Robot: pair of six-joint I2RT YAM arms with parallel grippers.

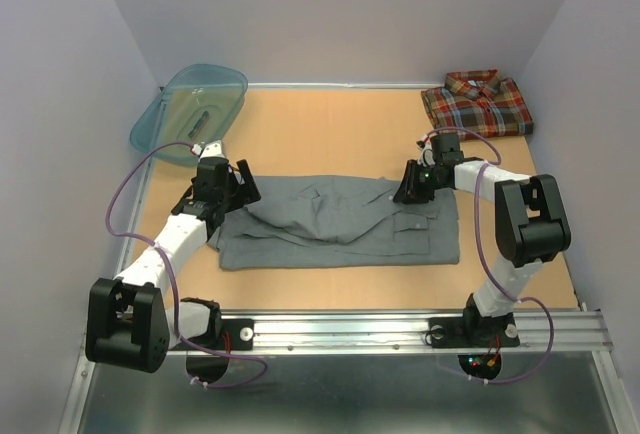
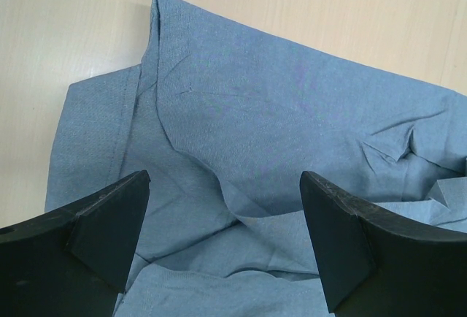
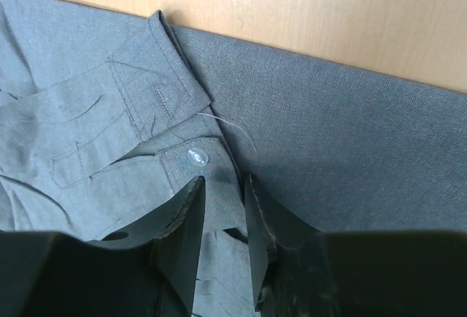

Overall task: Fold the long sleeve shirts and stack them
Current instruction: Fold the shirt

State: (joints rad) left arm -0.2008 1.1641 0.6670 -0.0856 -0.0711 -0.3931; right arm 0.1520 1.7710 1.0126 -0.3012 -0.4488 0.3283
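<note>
Grey shirt [image 1: 340, 219] lies mid-bench [image 1: 330, 124], partly folded, long axis left-right along the near edge. Can't make out the collar end; left arm [image 1: 170, 244] covers its left end in the top view. Right arm [image 1: 520, 219] is elbow-out, forearm angled back in. Right end effector [image 3: 224, 185] is down by a button [image 3: 197, 156], fingers narrow with cloth between, clamping unclear. Left end effector [image 2: 225, 182] is wide open above the left end, holding nothing. Plaid shirt [image 1: 477, 102] sits folded in the far right corner, collar pointing away from the arms.

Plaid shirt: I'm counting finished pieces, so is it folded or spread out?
Folded: the plaid shirt is a compact rectangle with its collar on top, unlike the wide, rumpled grey shirt.
</note>
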